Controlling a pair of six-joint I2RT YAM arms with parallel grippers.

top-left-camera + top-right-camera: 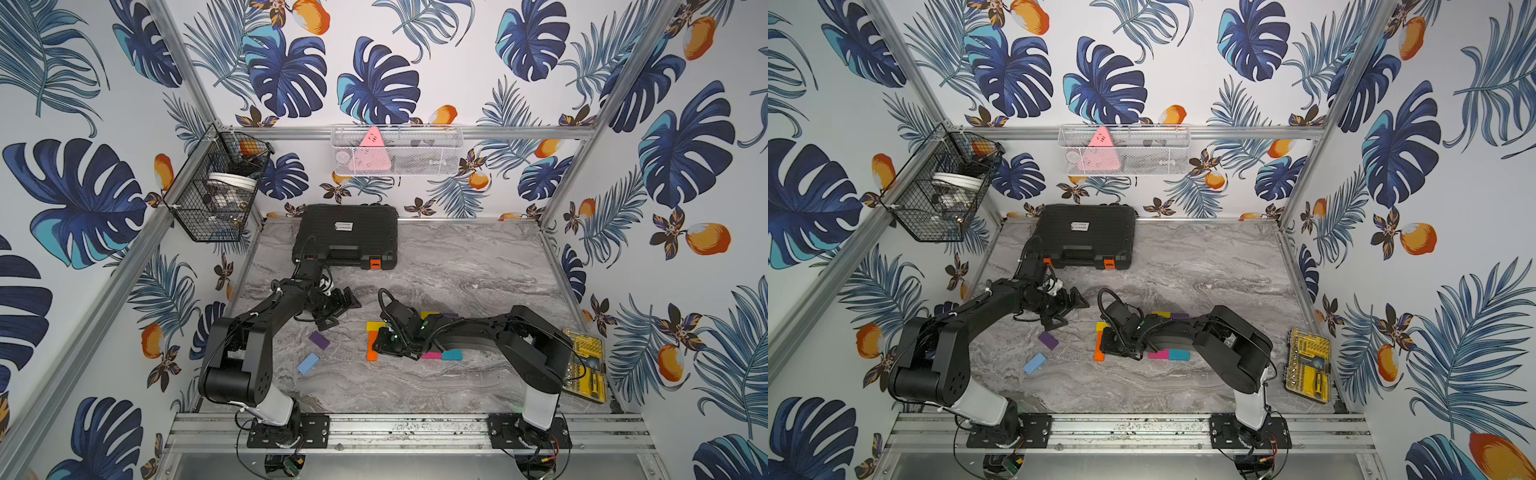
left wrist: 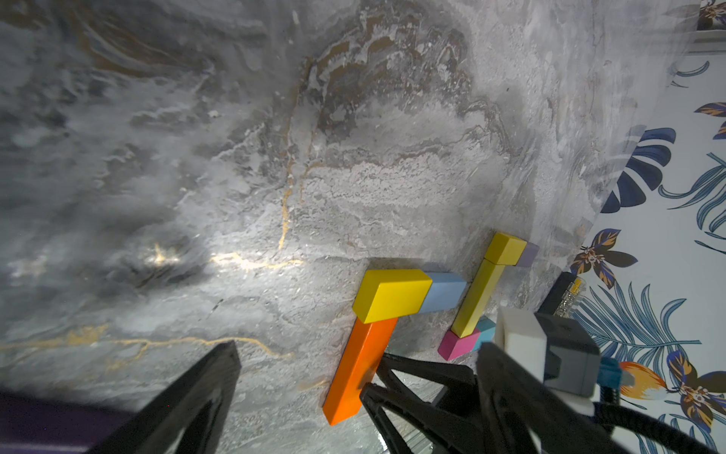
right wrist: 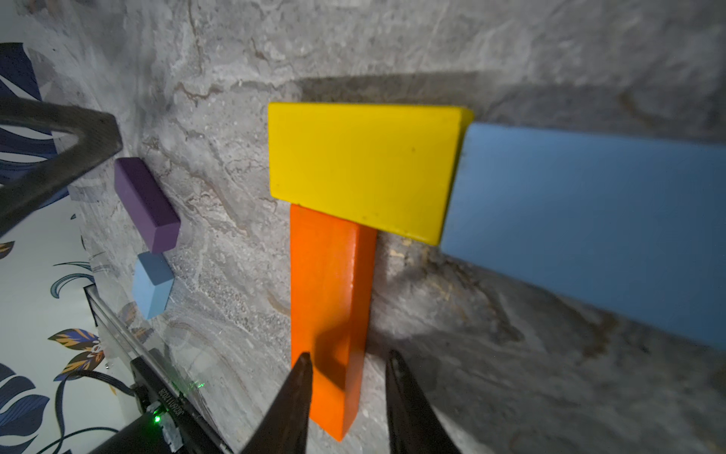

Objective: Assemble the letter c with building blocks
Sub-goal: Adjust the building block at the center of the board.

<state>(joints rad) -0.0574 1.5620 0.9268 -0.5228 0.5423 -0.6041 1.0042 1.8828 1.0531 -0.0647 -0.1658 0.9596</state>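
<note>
Right gripper [image 3: 347,359]: jaws stand narrowly either side of the near end of the long orange block [image 3: 330,283]; you cannot tell if they clamp. Ahead, its far end touches 1 yellow block [image 3: 365,169]. Risk: an off-centre squeeze twists it, dislodging that corner.

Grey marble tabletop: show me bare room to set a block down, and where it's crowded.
Free: the far stretch right of the black plastic case; the front strip from the loose light blue block to the right arm's white base. Crowded: around the long orange block, beside the yellow block and magenta block.
</note>
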